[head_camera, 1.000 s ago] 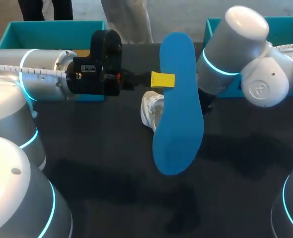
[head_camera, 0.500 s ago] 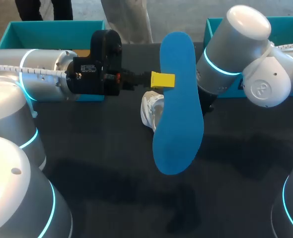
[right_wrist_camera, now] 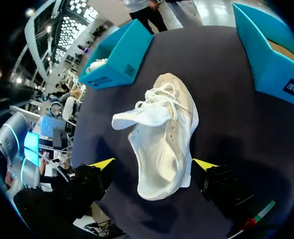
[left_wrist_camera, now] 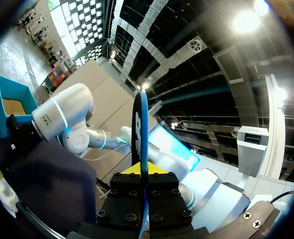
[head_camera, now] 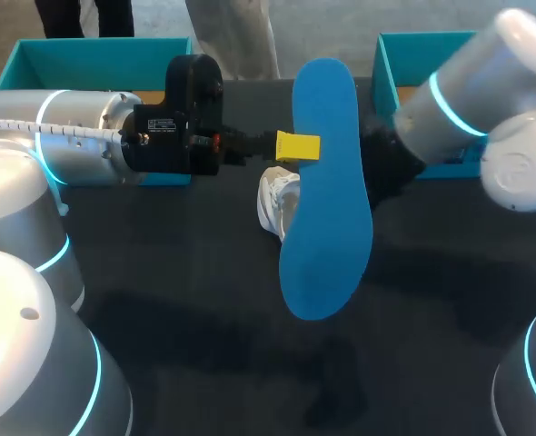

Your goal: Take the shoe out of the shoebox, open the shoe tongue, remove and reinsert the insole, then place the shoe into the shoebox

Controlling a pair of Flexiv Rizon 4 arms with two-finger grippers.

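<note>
Shoe [right_wrist_camera: 162, 139] lies on the worktop [head_camera: 204, 272], white, laces loose, tongue pulled out, mouth gaping. The insole [head_camera: 325, 191] is out of the shoe and is held roughly flat high above it. Our left pincer [head_camera: 297, 145] pinches the insole across its thickness, near the far end. Our right pincer [right_wrist_camera: 154, 164] is spread, one finger on each side of the shoe's heel end, apparently not touching. We judge the insole light, thin and floppy, so the free end may buckle going in. The shoe looks soft and light and may slide, so brace it at the heel sides. There is open worktop on the near side of the shoe. Beyond it, the right shoebox [head_camera: 413, 38] and the left shoebox [head_camera: 95, 59] have the walls to avoid.
</note>
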